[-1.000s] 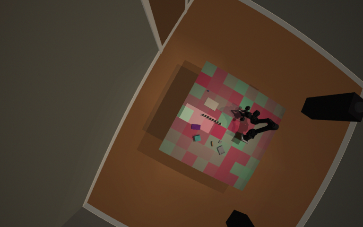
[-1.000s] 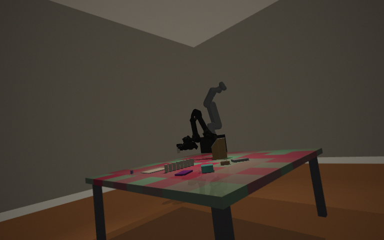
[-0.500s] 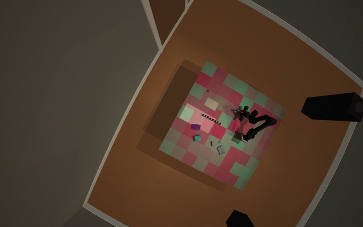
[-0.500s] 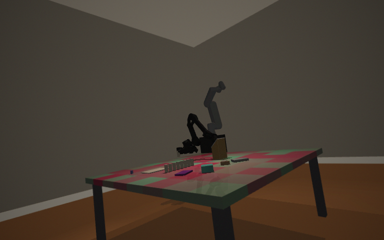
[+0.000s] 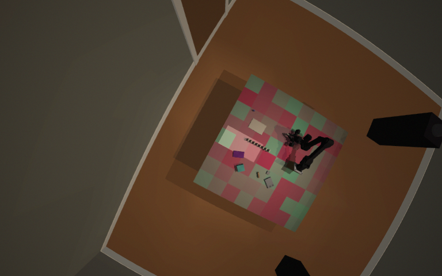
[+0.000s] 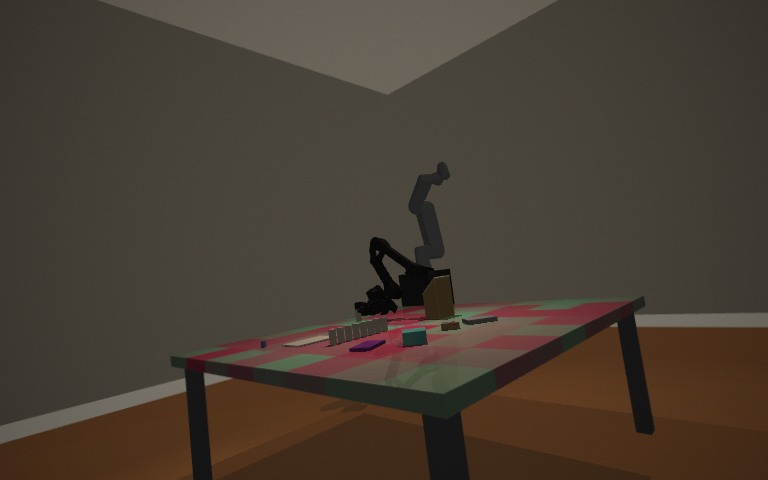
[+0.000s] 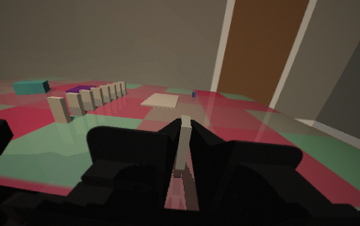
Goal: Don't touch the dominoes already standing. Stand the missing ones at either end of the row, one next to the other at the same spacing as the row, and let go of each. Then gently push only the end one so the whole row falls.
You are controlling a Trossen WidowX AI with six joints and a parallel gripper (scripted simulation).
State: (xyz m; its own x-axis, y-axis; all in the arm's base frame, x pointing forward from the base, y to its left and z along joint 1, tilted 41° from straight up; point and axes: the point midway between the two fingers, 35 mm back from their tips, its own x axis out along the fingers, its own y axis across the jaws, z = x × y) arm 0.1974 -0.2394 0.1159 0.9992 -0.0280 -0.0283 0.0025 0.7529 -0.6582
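Note:
Several pale dominoes stand upright in a straight row; the nearest domino [image 7: 60,110] is at the left in the wrist view, and the row's far-end domino [image 6: 331,336] is large in the exterior view. My gripper [image 5: 285,136] [image 6: 358,309] [image 7: 185,122] is shut on a pale domino [image 6: 358,316] [image 7: 183,148], which it holds upright between the fingertips. It is low over the table, off the arm-side end of the row and to one side. I cannot tell whether its bottom touches the table. A small pale block [image 5: 267,172] lies apart; I cannot tell if it is a domino.
A cream slab [image 5: 257,126] [image 7: 161,100] lies beside the row. On its other side are a purple block [image 5: 238,154] [image 6: 367,345] and a teal block [image 5: 240,168] [image 6: 414,337]. An orange-brown piece [image 5: 257,174], a grey flat box [image 5: 269,182] and a tall brown block [image 6: 439,298] stand nearer the arm's base.

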